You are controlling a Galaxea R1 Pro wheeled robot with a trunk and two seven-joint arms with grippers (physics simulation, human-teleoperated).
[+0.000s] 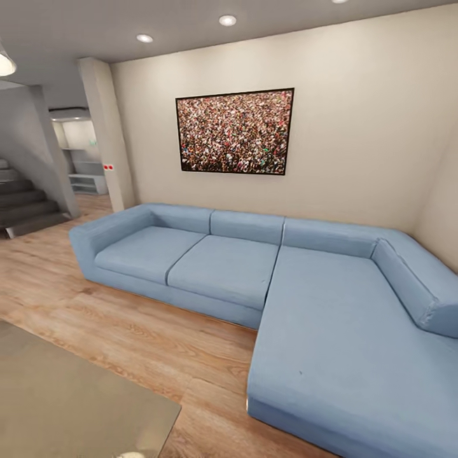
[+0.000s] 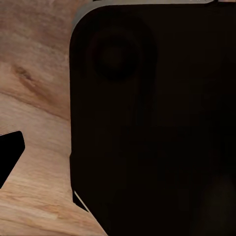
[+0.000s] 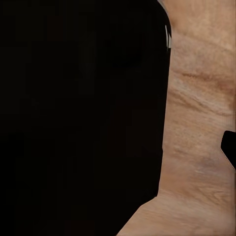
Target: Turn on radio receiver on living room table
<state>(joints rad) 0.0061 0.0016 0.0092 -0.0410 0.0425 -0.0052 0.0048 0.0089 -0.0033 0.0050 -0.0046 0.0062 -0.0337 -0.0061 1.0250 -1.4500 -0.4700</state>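
Observation:
The radio receiver is out of view. A corner of the grey-taupe table (image 1: 63,394) fills the lower left of the head view, its top bare apart from a pale sliver (image 1: 130,454) at the picture's bottom edge. In the left wrist view a dark fingertip (image 2: 10,153) pokes in over the wood floor (image 2: 34,98), beside a big black part of my own body (image 2: 152,123). The right wrist view has the same black bulk (image 3: 78,118) and a small dark tip (image 3: 229,147) above the planks. Neither view lets me judge how the jaws stand.
A blue sectional sofa (image 1: 254,273) runs along the far wall and down the right side. Above it hangs the crowd picture (image 1: 235,131). Light wood floor (image 1: 159,343) lies between table and sofa. Stairs (image 1: 25,207) and a doorway are at the far left.

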